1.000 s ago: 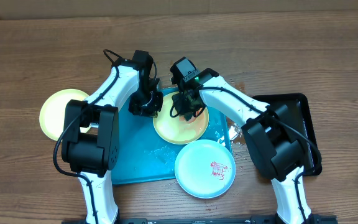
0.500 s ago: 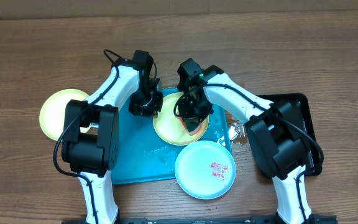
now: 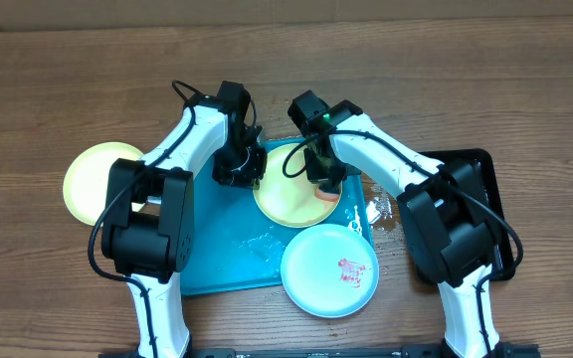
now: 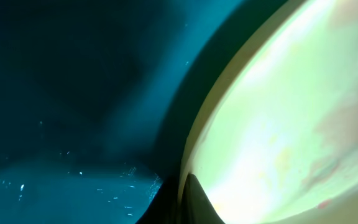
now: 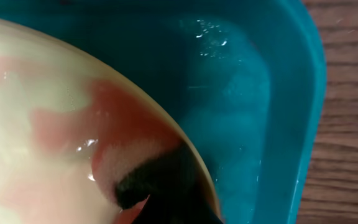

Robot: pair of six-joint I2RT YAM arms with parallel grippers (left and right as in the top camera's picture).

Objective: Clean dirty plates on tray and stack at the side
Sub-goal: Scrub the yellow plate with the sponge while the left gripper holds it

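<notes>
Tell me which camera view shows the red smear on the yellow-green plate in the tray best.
The right wrist view: the pink-red smear spreads wide over the plate in close-up. The left wrist view shows only a faint pink trace near the rim. Overhead, it is small and partly under the right arm.

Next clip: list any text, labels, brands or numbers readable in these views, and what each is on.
No readable text in any view.
Turquoise tray: plain.
Yellow-green plate on the tray, blue plate, yellow-green plate on the table: no print; the red marks are smears.
Black tray and arms: nothing legible from overhead.
</notes>
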